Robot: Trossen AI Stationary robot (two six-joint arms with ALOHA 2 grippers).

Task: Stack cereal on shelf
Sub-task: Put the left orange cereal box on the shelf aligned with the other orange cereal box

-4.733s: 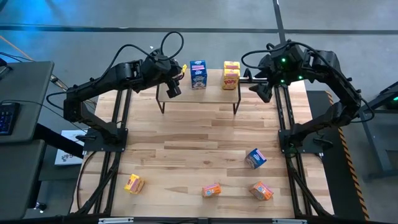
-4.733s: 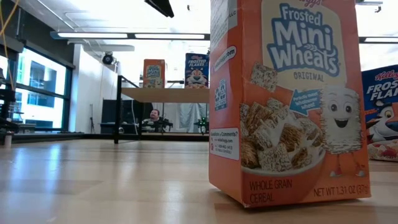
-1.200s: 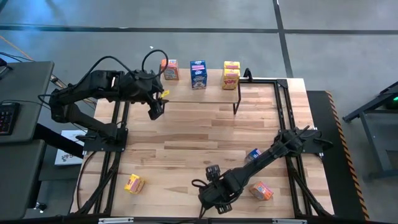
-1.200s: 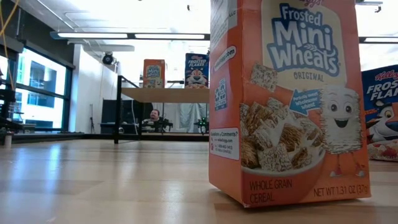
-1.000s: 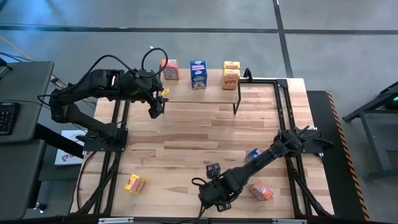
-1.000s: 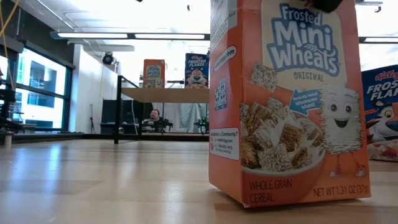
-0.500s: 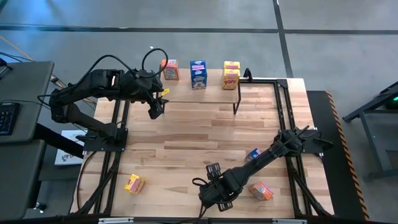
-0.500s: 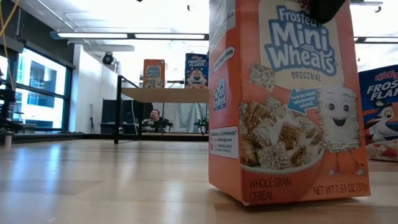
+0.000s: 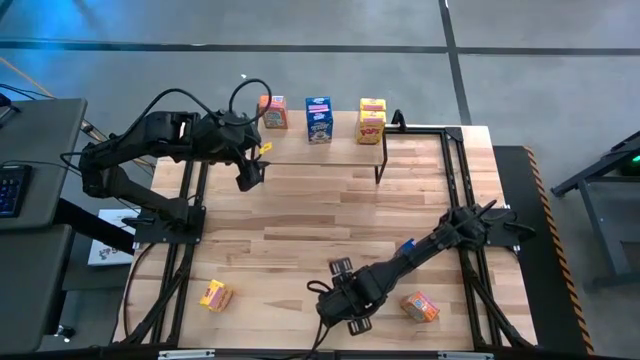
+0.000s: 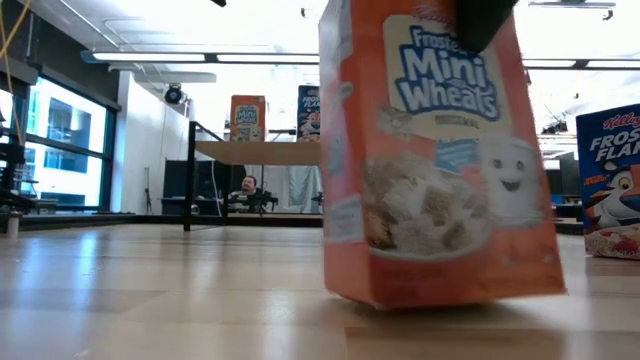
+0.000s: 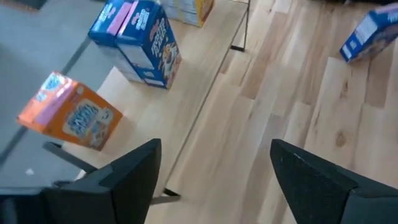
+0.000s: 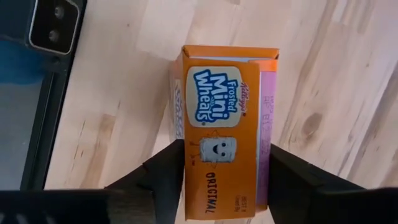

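My right gripper (image 9: 345, 305) stands at the table's near edge, shut on an orange Mini Wheats cereal box (image 10: 430, 170) that tilts on or just above the tabletop. Up beside the left end of the shelf (image 9: 320, 150), my left gripper (image 9: 248, 175) hangs open with nothing between its fingers (image 11: 130, 180). On the shelf stand an orange box (image 9: 273, 112), two blue boxes, one behind the other, and two yellow boxes (image 9: 372, 122), one behind the other. My right gripper pinches the orange box (image 12: 224, 112) between its two fingers, one on each of two opposite faces near its top end (image 12: 189, 168). The fingers come from above, pointing down; one shows before the box's top (image 10: 485, 25). The box tilts; whether its bottom is clear of the table I cannot tell.
Loose boxes lie on the table: a yellow-orange one (image 9: 214, 295) near left, an orange one (image 9: 420, 306) near right, a blue one (image 9: 405, 247) partly under my right arm. A blue Frosted Flakes box (image 10: 610, 180) shows at the low view's right.
A dark finger of my right gripper has come down over the top of the orange box. The box, upright a second ago, has tipped and shifted a little toward the table's left.
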